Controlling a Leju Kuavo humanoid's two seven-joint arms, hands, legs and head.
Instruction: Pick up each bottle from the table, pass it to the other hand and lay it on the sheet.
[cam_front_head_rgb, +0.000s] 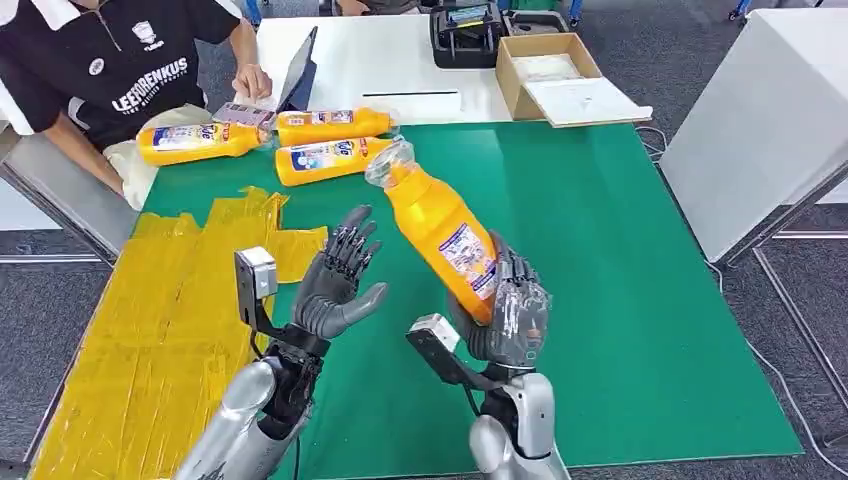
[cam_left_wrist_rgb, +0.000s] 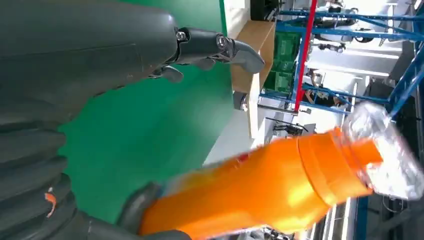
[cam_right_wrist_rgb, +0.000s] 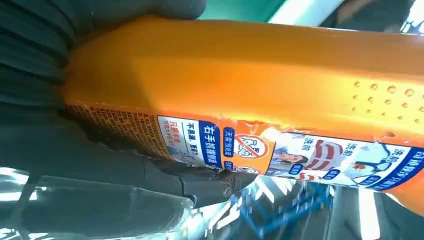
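Right hand (cam_front_head_rgb: 510, 315) grips an orange bottle (cam_front_head_rgb: 440, 225) by its lower end, lifted clear of the green worktop (cam_front_head_rgb: 620, 280) and tilted, clear cap pointing up and away toward the far side. Left hand (cam_front_head_rgb: 335, 280) is raised just beside it, fingers spread wide, palm facing the bottle, holding nothing and not touching it. Three more bottles (cam_front_head_rgb: 320, 158) lie on their sides at the far edge near a seated person (cam_front_head_rgb: 120, 60), and the yellow sheet (cam_front_head_rgb: 150, 330) covers the worktop's left side.
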